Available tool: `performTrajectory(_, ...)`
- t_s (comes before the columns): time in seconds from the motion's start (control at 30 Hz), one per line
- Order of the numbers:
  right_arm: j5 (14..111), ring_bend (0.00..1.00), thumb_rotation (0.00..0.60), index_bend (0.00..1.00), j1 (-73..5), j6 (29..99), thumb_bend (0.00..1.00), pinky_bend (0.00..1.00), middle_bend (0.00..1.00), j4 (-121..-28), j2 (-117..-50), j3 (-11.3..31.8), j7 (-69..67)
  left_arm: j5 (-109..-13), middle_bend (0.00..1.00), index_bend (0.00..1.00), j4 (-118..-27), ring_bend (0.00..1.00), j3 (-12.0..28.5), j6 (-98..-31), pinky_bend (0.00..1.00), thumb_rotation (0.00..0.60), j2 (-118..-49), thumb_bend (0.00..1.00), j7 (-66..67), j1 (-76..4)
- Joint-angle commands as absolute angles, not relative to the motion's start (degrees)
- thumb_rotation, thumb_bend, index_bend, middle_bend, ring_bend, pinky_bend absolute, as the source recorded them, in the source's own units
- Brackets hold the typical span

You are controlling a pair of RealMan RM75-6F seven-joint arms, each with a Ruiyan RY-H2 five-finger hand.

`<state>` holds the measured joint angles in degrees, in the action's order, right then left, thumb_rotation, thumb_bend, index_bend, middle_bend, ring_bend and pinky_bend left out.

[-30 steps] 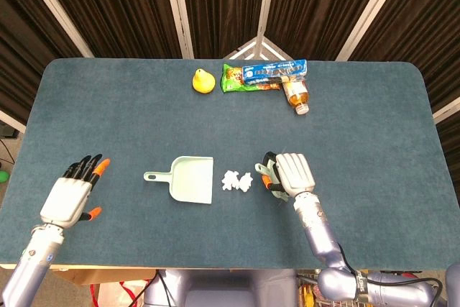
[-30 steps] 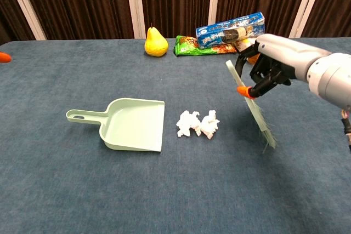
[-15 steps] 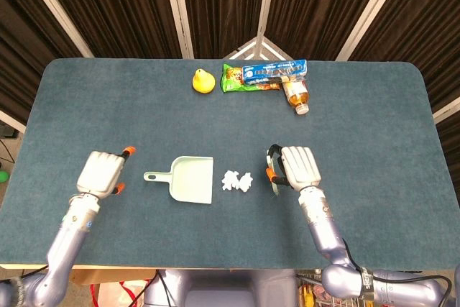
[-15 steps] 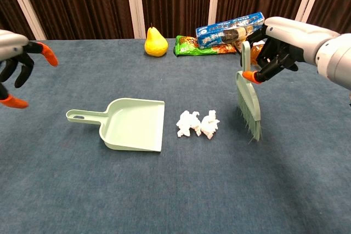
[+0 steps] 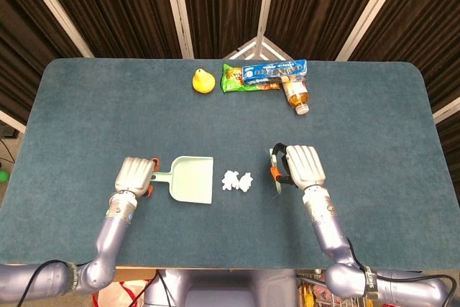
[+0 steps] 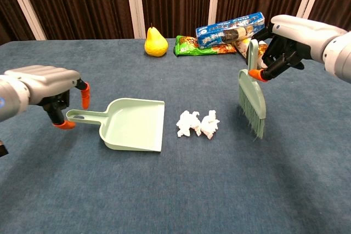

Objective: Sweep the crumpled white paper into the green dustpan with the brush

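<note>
Right now we hold the pale green plastic brush (image 6: 252, 98) upright in our right hand (image 6: 287, 39), fingers wrapped around its handle, bristles hanging just above the blue-grey felt tabletop (image 6: 175, 190). The crumpled white paper (image 6: 197, 123) lies in two touching clumps to the left of the brush, between it and the open mouth of the mint green plastic dustpan (image 6: 131, 124). Our left hand (image 6: 50, 89) hovers over the end of the dustpan's handle, fingers curled down but apart; we cannot tell whether they touch it, and we judge it not yet gripped.

If we sweep before that handle is pinned, the light pan may slide left and the paper will simply chase it. Too high a stroke would skip over the clumps; an angled one could split them and flick one past the pan's side.
</note>
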<state>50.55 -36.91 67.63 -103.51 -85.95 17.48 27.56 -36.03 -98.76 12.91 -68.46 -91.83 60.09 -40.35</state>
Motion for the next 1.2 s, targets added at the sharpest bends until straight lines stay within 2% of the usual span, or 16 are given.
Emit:
performTrajectory(0.03,50.6,0.92,0.6,0.93,-37.02,67.71,0.67,0.85,0.89,-103.47,-85.82,17.35,27.48,-34.91,0.97,0.4,-97.5,0.97,13.02,-69.15,1.0,0.6,-93.4,0.4,60.29,-41.7)
performTrajectory(0.23,50.25,0.92,0.6,0.93,-37.24,67.81,0.67,0.85,0.89,-103.06,-85.52,17.08,27.03,-33.06,0.97,0.41,-95.84,0.97,12.77,-70.11,1.0,0.6,-95.5,0.41,60.74,-43.67)
performTrajectory(0.53,49.94,0.92,0.6,0.93,-37.3,67.93,0.68,0.85,0.89,-103.0,-85.29,16.41,26.54,-32.23,0.99,0.57,-94.58,0.99,11.72,-72.09,1.0,0.6,-96.73,0.53,61.67,-45.26)
performTrajectory(0.77,49.97,0.92,0.6,0.93,-37.57,68.6,0.68,0.85,0.89,-104.6,-86.59,15.44,26.97,-31.62,1.0,0.59,-95.32,0.99,12.18,-73.23,1.0,0.6,-97.45,0.53,61.95,-46.6)
performTrajectory(1.03,47.34,0.92,0.6,0.93,-39.15,70.16,0.68,0.85,0.89,-107.22,-91.78,15.82,28.64,-28.55,1.0,0.59,-95.71,0.99,13.3,-74.4,1.0,0.6,-99.32,0.54,63.27,-48.58)
performTrajectory(1.2,40.22,0.92,0.6,0.93,-41.33,70.72,0.68,0.85,0.89,-109.15,-97.33,19.3,28.26,-27.63,1.0,0.59,-95.01,0.99,13.21,-74.31,1.0,0.6,-100.34,0.54,62.55,-49.0)
